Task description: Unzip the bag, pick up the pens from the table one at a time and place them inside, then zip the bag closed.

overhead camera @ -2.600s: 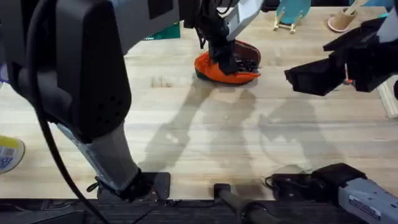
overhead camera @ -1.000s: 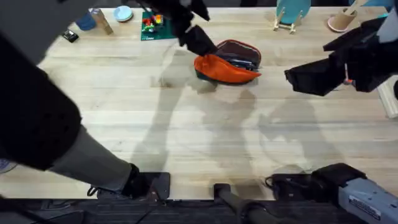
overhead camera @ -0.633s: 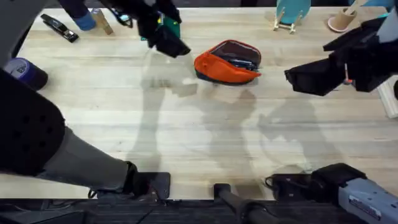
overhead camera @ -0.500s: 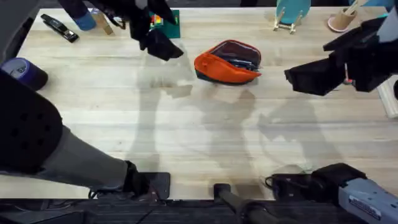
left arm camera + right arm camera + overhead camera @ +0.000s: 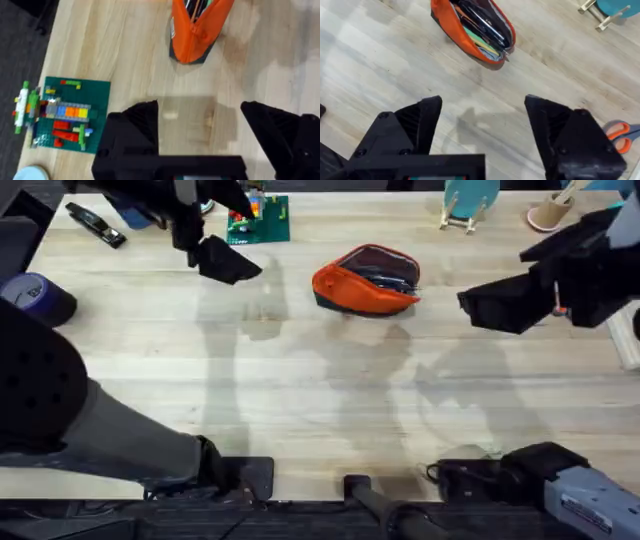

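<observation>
Overhead view: the bag [image 5: 366, 279] lies near the far middle of the table [image 5: 330, 410], with its mouth unzipped and dark slim things inside. In the right wrist view I see black pens [image 5: 481, 21] in the bag together with some green and orange ones, though I cannot be sure how many pens are there. No pen lies loose on the wood, so I judge the step in hand is to zip the bag closed.

The left gripper [image 5: 222, 260] hangs above the table to the left of the bag, well apart from it, its fingers spread wide and holding nothing. The right gripper [image 5: 482, 125] hovers on the right side, also wide apart and empty.

To zip well, one gripper should pin one end of the pouch while the other takes the zipper pull and draws it along the opening. The pull is too small to find surely here.

There is good open wood in front of the bag and on both its sides. Behind it the far edge is near, with a toy brick plate [image 5: 258, 218] on the left and a small stand [image 5: 465, 208] on the right. Scissors [image 5: 622, 134] lie near the right gripper.
</observation>
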Robot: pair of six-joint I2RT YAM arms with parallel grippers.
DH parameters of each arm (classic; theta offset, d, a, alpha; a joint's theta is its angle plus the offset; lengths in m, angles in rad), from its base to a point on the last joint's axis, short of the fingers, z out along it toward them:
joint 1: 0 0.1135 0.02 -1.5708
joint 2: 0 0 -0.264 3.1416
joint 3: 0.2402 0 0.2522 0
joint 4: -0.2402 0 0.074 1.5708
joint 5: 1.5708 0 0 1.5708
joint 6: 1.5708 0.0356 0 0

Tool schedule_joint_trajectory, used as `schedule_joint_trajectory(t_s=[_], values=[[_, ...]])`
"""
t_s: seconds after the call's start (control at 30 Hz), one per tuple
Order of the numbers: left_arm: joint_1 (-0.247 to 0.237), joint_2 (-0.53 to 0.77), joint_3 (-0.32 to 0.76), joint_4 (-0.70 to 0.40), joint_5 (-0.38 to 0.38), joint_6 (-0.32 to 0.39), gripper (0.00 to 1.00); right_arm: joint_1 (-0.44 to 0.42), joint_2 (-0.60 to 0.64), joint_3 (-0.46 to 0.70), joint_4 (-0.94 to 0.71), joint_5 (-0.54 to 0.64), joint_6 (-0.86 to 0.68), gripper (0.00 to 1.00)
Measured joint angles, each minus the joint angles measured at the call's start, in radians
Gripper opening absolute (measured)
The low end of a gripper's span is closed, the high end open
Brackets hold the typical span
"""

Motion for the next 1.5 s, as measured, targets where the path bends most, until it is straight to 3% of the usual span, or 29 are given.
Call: schedule_joint_trajectory(t_s=[0.17,0.4,0.67,1.13,1.5], values=[[0.037,0.0,0.0,-0.002,0.0,0.053,0.995,0.0,0.0,0.0,0.0,0.0,0.0,0.996],[0.045,0.008,0.0,-0.002,0.002,0.091,0.995,0.0,0.0,0.0,0.0,0.0,0.0,0.997],[0.045,0.08,0.0,0.003,0.003,0.1,0.995,0.0,0.0,0.0,0.0,0.0,0.0,0.997],[0.045,0.08,0.0,0.001,-0.01,0.1,0.995,0.0,0.0,0.0,0.001,-0.001,0.0,0.997],[0.045,0.08,0.0,0.001,-0.012,0.1,0.995,0.0,0.0,0.0,0.055,-0.227,0.0,0.997]])
